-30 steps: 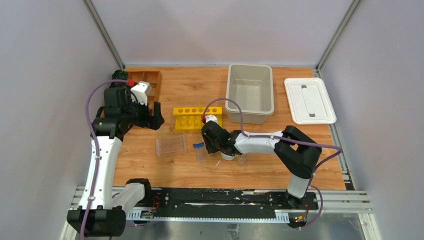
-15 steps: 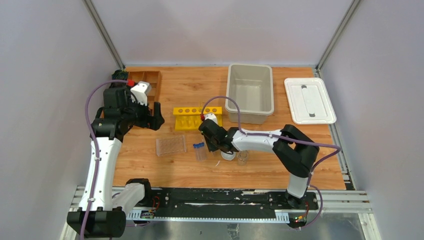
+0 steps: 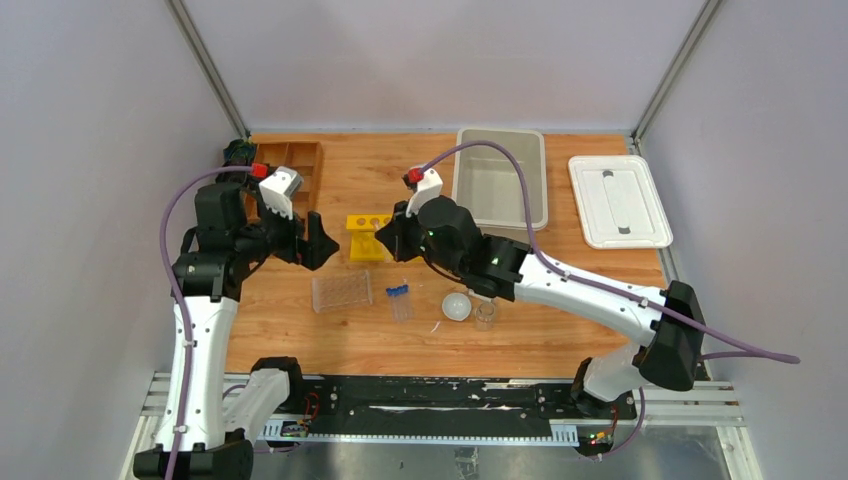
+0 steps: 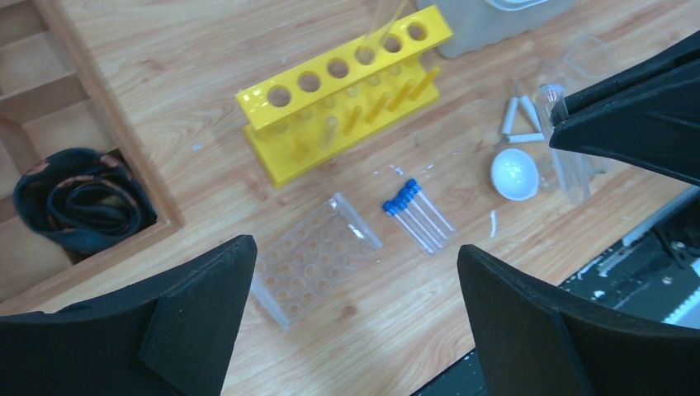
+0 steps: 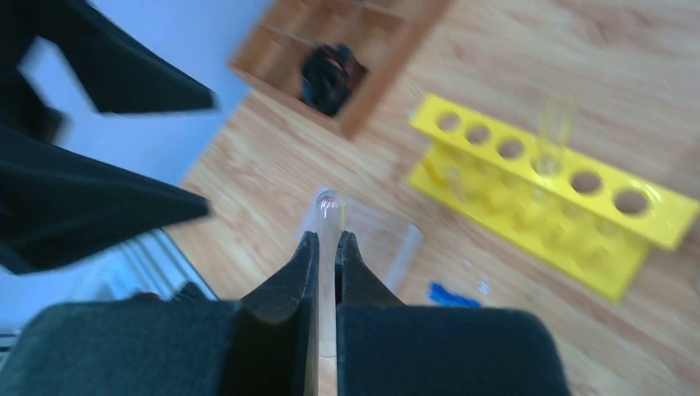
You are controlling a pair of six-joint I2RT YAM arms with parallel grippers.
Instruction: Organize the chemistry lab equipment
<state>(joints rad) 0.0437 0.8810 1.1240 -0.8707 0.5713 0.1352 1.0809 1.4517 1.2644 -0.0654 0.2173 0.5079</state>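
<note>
The right gripper (image 5: 328, 241) is pinched shut on a thin clear tube (image 5: 328, 206), whose rounded end pokes past the tips, held in the air near the yellow rack (image 5: 569, 214). The left gripper (image 4: 355, 247) hovers wide open and empty above the clear rack (image 4: 309, 268). The narrow grip on smooth glass could let the tube slip, or it could clip a rack hole's edge and crack.

My right fingers (image 5: 307, 257), clamped on a clear tube (image 5: 328, 205), hang over the middle of the yellow rack (image 3: 362, 240). Nearer me than that rack, a clear plastic rack (image 3: 341, 291), blue-capped tubes (image 3: 399, 298), white bowl (image 3: 456, 305) and beaker (image 3: 485, 316) crowd the table (image 3: 300, 335). Left of it and behind it, bare wood.
</note>
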